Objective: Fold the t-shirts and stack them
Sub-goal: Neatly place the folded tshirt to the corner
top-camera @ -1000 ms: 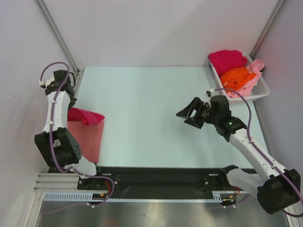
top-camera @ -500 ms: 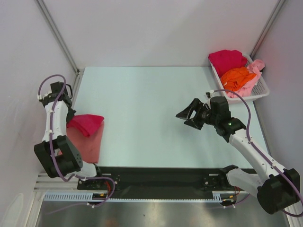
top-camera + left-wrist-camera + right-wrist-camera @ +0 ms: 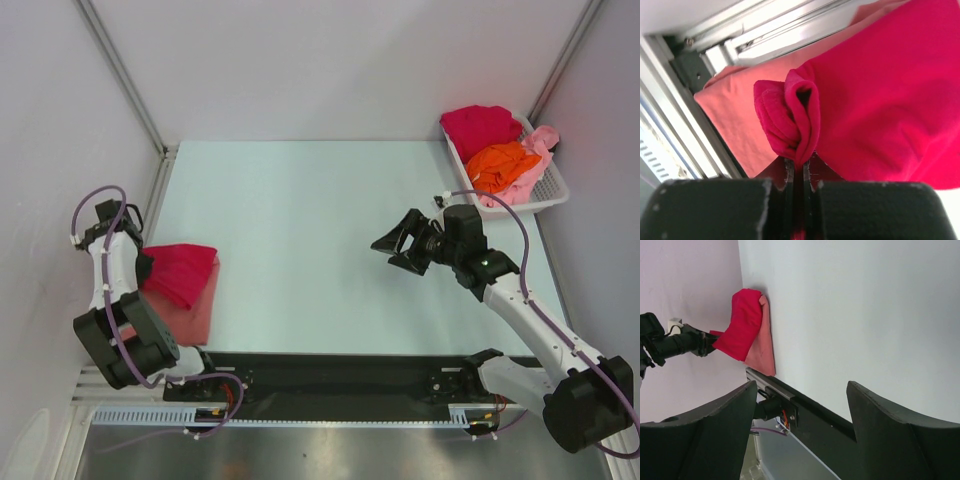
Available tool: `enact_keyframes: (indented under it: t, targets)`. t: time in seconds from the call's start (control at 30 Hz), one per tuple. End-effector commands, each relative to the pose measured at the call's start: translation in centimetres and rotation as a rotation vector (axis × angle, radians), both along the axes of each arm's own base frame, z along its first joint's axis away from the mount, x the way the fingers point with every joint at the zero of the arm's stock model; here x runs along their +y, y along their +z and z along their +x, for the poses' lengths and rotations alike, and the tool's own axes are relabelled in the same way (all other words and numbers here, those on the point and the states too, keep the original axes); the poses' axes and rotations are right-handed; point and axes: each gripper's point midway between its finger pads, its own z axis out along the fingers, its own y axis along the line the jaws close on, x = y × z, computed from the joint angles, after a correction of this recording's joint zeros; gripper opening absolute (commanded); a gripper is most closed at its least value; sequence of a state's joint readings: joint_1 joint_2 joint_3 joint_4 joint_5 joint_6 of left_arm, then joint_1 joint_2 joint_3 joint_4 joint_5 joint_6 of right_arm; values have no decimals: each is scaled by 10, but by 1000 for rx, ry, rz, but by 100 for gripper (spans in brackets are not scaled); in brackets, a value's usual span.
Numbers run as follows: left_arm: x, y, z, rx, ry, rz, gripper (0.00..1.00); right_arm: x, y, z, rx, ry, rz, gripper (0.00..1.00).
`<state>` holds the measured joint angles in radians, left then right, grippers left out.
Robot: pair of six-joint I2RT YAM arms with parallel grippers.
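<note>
We are looking down on a pale table (image 3: 320, 210), the largest thing in the scene, with both arms mounted at its near edge. The right arm (image 3: 530, 310) is reaching toward the middle of the table. The left arm (image 3: 105, 270) is folding back over the near-left corner.

A white slotted basket (image 3: 556, 188) is sitting at the far-right corner. It is holding three loose shirts: a crimson one (image 3: 480, 125) at the far end, an orange one (image 3: 500, 160) in the middle, and a light pink one (image 3: 542, 140) spilling over the right rim.

At the near-left corner, a salmon pink shirt (image 3: 197, 305) is lying flat against the table's left edge. A second crimson shirt (image 3: 182, 270) is overlapping its far part. From the left wrist we are seeing this crimson cloth bunching into a thick fold at one edge.

The left claw (image 3: 799, 167) is pinching that bunched fold, with its jaws pressed almost together on the cloth. The right claw (image 3: 393, 243) is hovering over bare table with its jaws spread wide and gripping nothing, well apart from every shirt.
</note>
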<state>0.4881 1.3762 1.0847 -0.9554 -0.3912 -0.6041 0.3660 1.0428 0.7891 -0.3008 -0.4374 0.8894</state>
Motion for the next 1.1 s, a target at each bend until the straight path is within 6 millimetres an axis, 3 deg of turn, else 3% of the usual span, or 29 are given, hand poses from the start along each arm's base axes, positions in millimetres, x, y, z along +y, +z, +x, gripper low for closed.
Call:
enact_keyframes:
  t: [0.0,0.4,0.7,0.77,0.8,0.83,0.9,0.93,1.07]
  targets:
    - [4,0,-16,-15,82,1,0,2,9,1,-32,11,26,79]
    - [13,-24,-56,86,218,2,0,1,4,-4,-18,24,17,79]
    - [19,-38,-54,124,185,-10,0,1,1,-5,-8,23,16,79]
    - [19,-39,-58,135,185,-9,14,1,1,-6,-7,21,20,79]
    - [19,-39,-60,136,200,-5,31,1,0,-6,-7,20,20,79]
    - [20,-33,-67,146,225,23,62,1,-2,-6,-2,21,20,79]
    - [21,-22,-70,112,255,60,80,0,-3,-7,0,16,21,79]
    - [23,-8,-72,64,270,102,99,0,-4,-7,3,16,21,79]
    - [22,32,-63,-119,280,177,100,0,-6,-11,17,20,23,79]
